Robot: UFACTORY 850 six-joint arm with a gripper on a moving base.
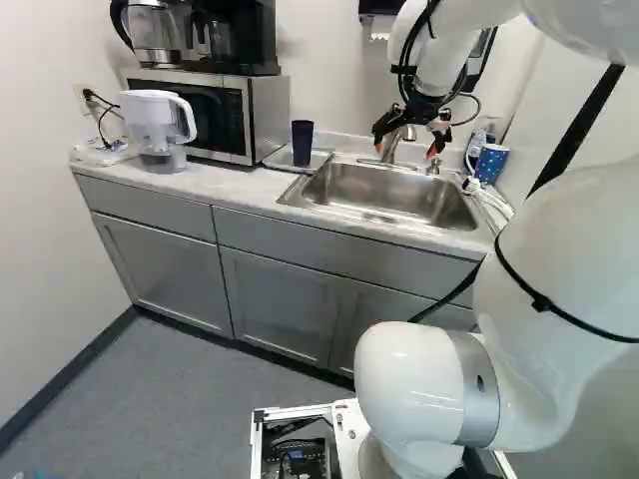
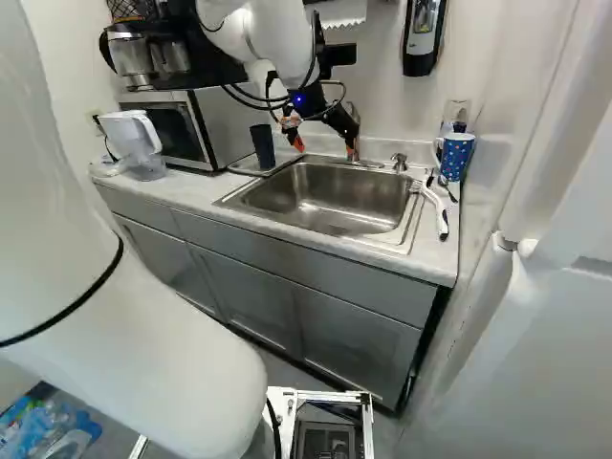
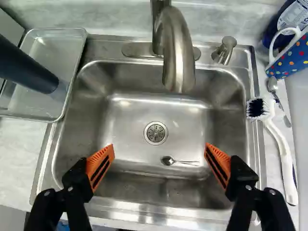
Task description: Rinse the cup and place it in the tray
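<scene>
Above the sink, my gripper [image 1: 411, 136] hangs from the arm. Seen from the wrist, the gripper [image 3: 160, 161] is open, its orange pads wide apart with the sink basin under them. A dark, tall cup [image 1: 303, 143] stands upright in the metal tray [image 1: 281, 158], left of the sink; the wrist view has the cup [image 3: 29, 67] over the tray [image 3: 52, 38] as well. A blue dotted mug [image 2: 455, 155] stands on the counter right of the sink. The faucet [image 3: 178, 53] arches over the basin [image 3: 130, 125].
A small spoon [image 3: 180, 161] lies in the basin by the drain. Right of the sink lie a white brush [image 3: 281, 149] and another spoon [image 3: 277, 98], near a bottle. Left of the tray are a microwave [image 1: 240, 115], a white pitcher [image 1: 158, 120] and a coffee maker.
</scene>
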